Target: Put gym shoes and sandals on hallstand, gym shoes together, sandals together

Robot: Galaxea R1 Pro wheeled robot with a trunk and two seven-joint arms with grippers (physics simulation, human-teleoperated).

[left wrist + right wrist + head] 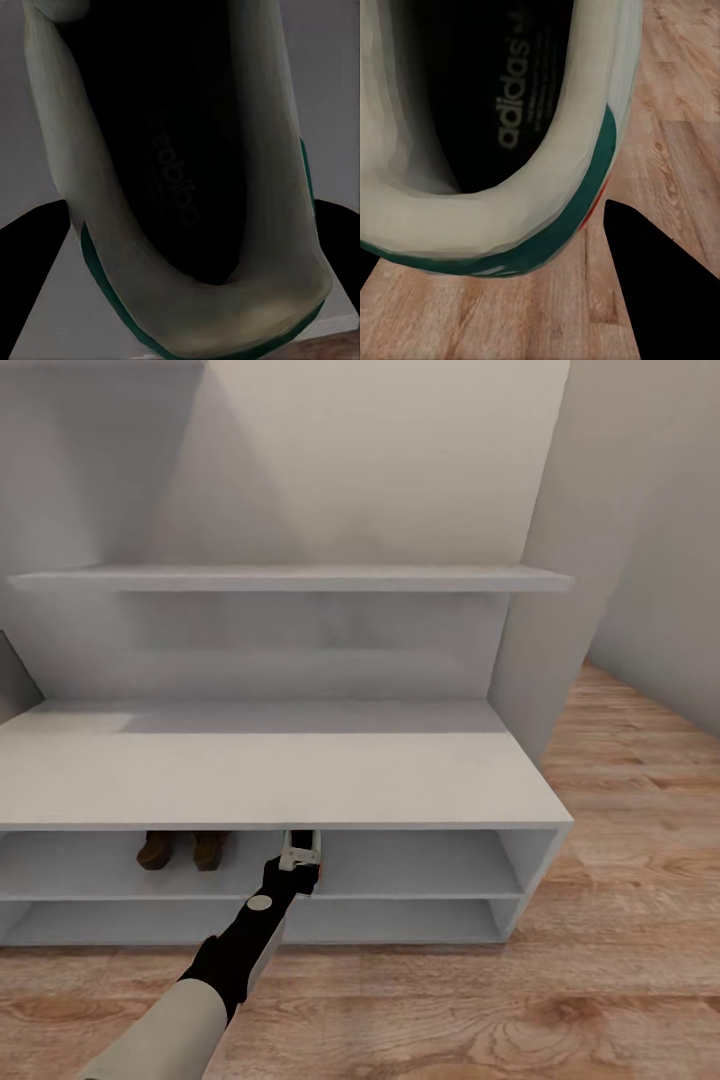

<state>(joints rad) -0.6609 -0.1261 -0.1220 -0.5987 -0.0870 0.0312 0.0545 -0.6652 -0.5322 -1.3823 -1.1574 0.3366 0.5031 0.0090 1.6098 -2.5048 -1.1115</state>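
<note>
My left gripper [298, 866] reaches to the front edge of the hallstand's [260, 785] upper compartment and is shut on a white gym shoe [302, 847]. The left wrist view looks into that gym shoe [247, 307], showing its dark inside, white rim and green stripe between the black fingers [26, 225]. The two brown sandals [155, 850] [210, 849] stand side by side in the same compartment, to the left of the held shoe. My right gripper [510, 262] holds the second gym shoe [472, 214] by its rim over the corridor floor [675, 112].
Above the hallstand's flat top a long wall shelf [300, 578] runs across. The lower compartment [380, 922] has nothing in it. Wood-plank floor [520, 1010] lies in front and to the right, where a grey wall [650, 560] angles away.
</note>
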